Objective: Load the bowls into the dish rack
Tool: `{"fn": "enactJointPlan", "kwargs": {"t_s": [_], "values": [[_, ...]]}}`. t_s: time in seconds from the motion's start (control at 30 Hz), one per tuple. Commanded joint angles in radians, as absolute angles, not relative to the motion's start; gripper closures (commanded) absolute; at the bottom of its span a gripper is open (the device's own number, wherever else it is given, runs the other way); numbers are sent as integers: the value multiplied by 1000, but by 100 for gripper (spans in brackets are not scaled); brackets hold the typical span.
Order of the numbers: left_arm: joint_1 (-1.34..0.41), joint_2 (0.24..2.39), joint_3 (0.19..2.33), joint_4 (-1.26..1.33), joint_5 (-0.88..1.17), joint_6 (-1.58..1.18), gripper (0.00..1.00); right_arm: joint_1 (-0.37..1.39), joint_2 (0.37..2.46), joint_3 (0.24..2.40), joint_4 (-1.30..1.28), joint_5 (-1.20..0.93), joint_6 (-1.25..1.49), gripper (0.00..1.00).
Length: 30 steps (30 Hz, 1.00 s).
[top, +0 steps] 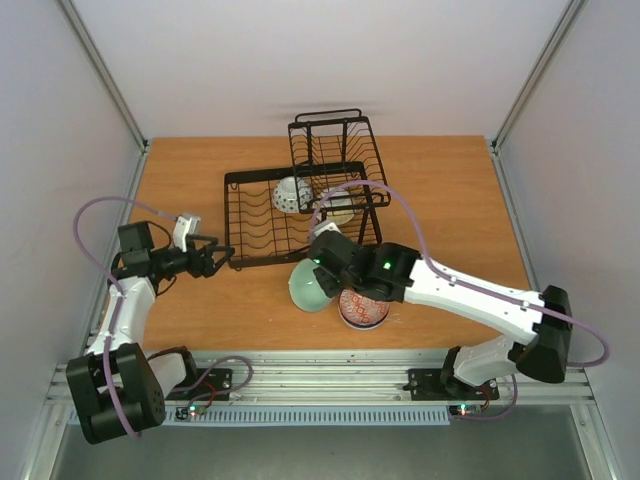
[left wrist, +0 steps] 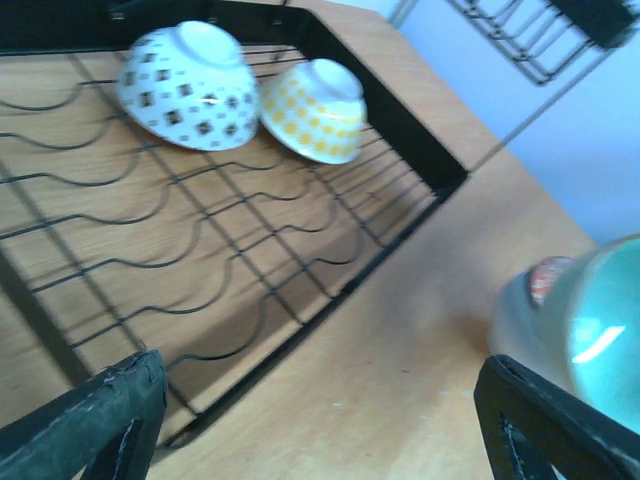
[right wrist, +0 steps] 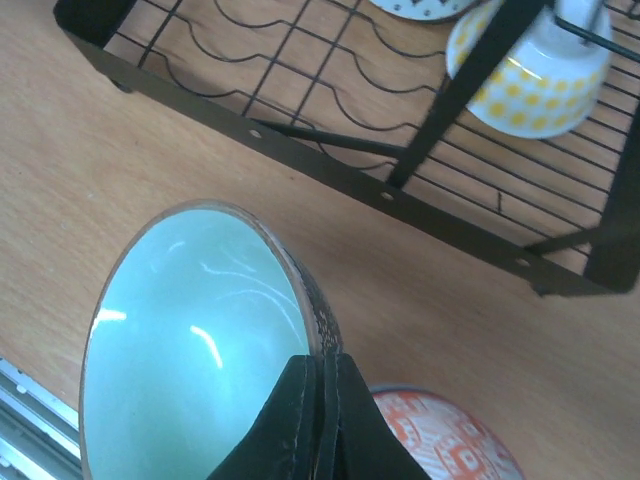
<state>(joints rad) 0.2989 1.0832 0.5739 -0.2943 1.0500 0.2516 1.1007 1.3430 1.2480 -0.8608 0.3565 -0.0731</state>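
Note:
My right gripper (top: 322, 272) is shut on the rim of a pale green bowl (top: 306, 288) and holds it tilted just in front of the black wire dish rack (top: 240, 215). In the right wrist view the fingers (right wrist: 322, 400) pinch the bowl's rim (right wrist: 190, 340). A blue-and-white patterned bowl (top: 291, 193) and a cream bowl with yellow dots (top: 340, 208) lie in the rack's lower basket; both also show in the left wrist view (left wrist: 187, 88) (left wrist: 315, 110). My left gripper (top: 213, 258) is open and empty at the rack's front left corner.
An orange-and-white patterned bowl (top: 362, 308) sits on the table under my right arm, next to the green bowl; it also shows in the right wrist view (right wrist: 450, 445). The rack's smaller raised basket (top: 335, 140) stands at the back. The rack's front rail (right wrist: 330, 165) is close ahead.

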Motion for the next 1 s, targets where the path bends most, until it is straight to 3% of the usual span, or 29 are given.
{"fn": "enactJointPlan", "kwargs": {"t_s": [0.0,0.23,0.53,0.97], "values": [[275,1087,653,-523,1256,417,15,1108,1408,1340,-748,332,-134,99],[171,1171,753,-905,1264,787,15,1108,1528,1439,-724,327,-181,99],[80,1144,705,-764,1130,694,15,1108,1606,1537,-706,324,-230,99],[65,1148,696,-721,1100,653,15,1108,1687,1657,-703,263,-264,99]]}}
